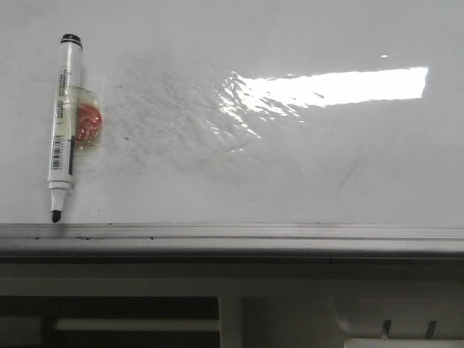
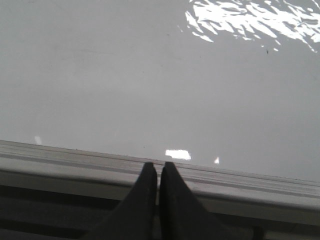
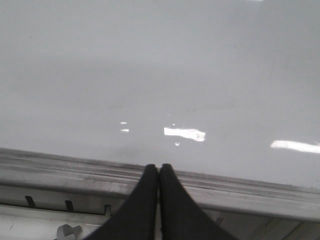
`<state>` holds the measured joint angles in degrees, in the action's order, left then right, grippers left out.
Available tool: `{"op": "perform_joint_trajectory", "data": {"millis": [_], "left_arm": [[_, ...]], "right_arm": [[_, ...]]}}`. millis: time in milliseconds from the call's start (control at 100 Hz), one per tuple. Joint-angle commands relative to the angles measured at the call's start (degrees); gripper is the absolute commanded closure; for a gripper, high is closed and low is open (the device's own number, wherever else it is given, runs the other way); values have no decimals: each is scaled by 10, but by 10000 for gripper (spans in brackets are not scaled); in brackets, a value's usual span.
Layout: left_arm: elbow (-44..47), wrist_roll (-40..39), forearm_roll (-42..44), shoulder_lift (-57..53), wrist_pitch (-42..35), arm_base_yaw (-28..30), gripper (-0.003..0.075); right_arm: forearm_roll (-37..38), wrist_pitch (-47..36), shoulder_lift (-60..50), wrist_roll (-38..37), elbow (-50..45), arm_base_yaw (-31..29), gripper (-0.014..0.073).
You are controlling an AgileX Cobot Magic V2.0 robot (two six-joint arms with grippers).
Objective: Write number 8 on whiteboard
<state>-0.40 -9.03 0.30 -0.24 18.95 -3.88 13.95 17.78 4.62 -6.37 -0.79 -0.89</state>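
The whiteboard (image 1: 290, 167) fills the front view, glossy white with faint grey smudges and a bright glare patch. No number 8 shows on it. A white marker (image 1: 62, 123) with a black cap end and black tip lies at the board's left, tip toward the near edge, with a taped orange-red piece (image 1: 88, 123) on its side. Neither arm appears in the front view. In the left wrist view my left gripper (image 2: 159, 167) is shut and empty over the board's metal edge strip (image 2: 75, 160). My right gripper (image 3: 159, 169) is likewise shut with nothing in it, over the edge strip (image 3: 240, 187).
The grey metal edge strip (image 1: 232, 235) runs along the board's near side. Below it is a grey ledge with slots (image 1: 406, 330) and a dark opening with a pale bar (image 1: 130, 324).
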Motion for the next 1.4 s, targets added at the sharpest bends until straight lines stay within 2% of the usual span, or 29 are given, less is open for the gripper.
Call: {"op": "perform_joint_trajectory", "data": {"millis": [0,120,240,310,380,480,570,670,750,830,920,1080,1140,1210,1230,1240,1280,1290,1300,1320,1390], "left_arm": [[23,-5,-3,-13,-27,2,741],[23,-5,-3,-13,-30,2,741],[23,-6,-15,-13,-43,2,741],[23,-13,-101,-13,-58,2,741],[23,-14,-258,-13,-69,2,741],[23,-14,-382,-13,-78,2,741],[23,-14,-425,-13,-94,2,741],[22,-13,-493,-13,-101,2,741],[8,-7,-499,-13,-106,0,741],[-14,19,-486,-12,-97,-3,741],[-57,94,-473,7,-67,-6,741],[-154,261,-443,99,30,-6,740],[-185,310,-437,152,65,-6,723],[-220,351,-437,215,109,-6,636],[-233,365,-437,240,127,-6,577],[-236,365,-437,240,131,-6,577],[-250,373,-438,269,147,-8,496],[-255,377,-441,280,150,-10,447],[-255,377,-441,290,152,-11,447],[-263,379,-445,304,153,-16,388],[-277,385,-452,342,153,-35,315]], "right_arm": [[4,-31,8,2,-5,-4,625],[15,-42,8,2,-5,-4,625],[34,-121,8,2,-5,-4,625],[27,-183,8,2,-5,-4,625],[11,-249,8,-4,-5,-4,625],[-29,-306,8,-4,-5,-4,625],[-105,-321,8,-4,-5,-4,625],[-252,-332,8,-5,-5,-4,625],[-319,-337,8,-5,11,-4,625],[-319,-295,8,-5,43,-4,625],[-302,-212,15,7,98,-4,625],[-201,-68,58,9,197,-4,617],[-179,-6,79,9,230,-4,575],[-177,47,103,9,256,-4,489],[-177,59,112,9,262,-4,446],[-177,63,112,9,263,-4,446],[-179,83,123,9,272,-4,381],[-179,89,127,9,275,-4,360],[-179,92,128,9,275,-4,350],[-181,97,133,9,277,-4,323],[-189,111,142,9,283,-4,257]]}}
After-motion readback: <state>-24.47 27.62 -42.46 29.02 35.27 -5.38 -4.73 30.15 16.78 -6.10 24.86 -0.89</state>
